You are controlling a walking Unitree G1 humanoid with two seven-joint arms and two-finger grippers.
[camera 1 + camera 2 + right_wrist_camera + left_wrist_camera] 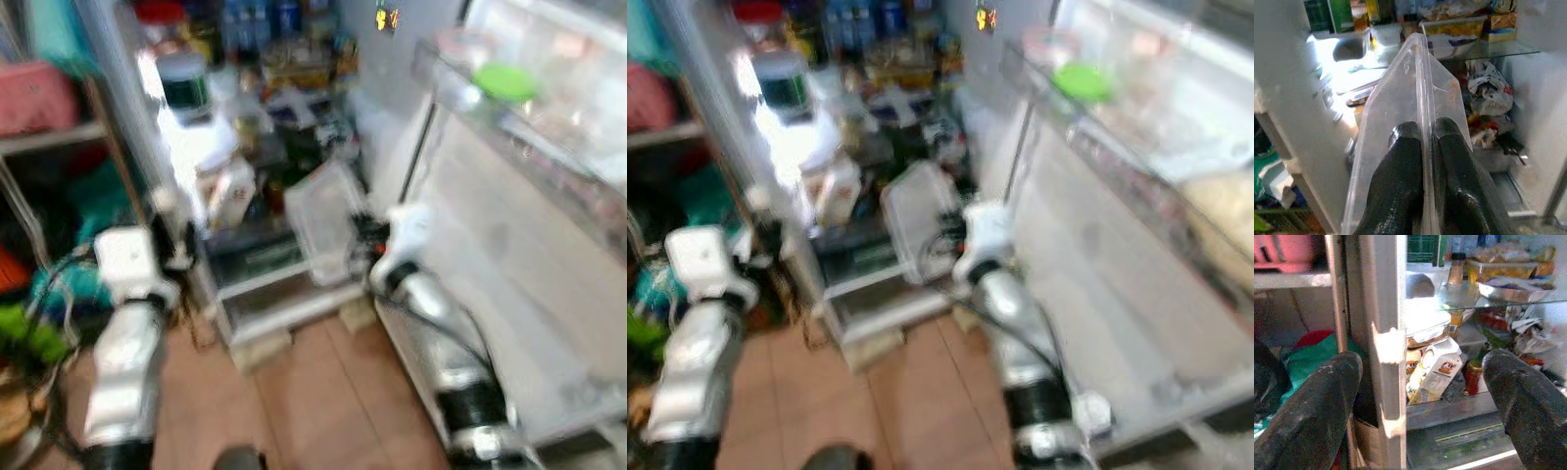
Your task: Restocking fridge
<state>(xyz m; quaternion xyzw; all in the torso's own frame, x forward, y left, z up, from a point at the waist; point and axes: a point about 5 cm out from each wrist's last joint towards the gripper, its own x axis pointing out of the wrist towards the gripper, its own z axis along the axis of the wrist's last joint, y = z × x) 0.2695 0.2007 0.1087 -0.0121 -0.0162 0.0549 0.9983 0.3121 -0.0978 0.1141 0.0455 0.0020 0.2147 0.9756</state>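
Note:
The fridge stands open before me, its shelves crowded with food. My right gripper is shut on the edge of a clear plastic container, holding it tilted in front of the lower shelves. My left gripper is open with nothing between its fingers, near the fridge's left wall. A milk carton leans on the lower glass shelf, beside a small jar.
The open fridge door stretches along my right, its rack holding a green lid. Shelves with a pink basket and green cloth stand to the left. Brown tile floor lies below.

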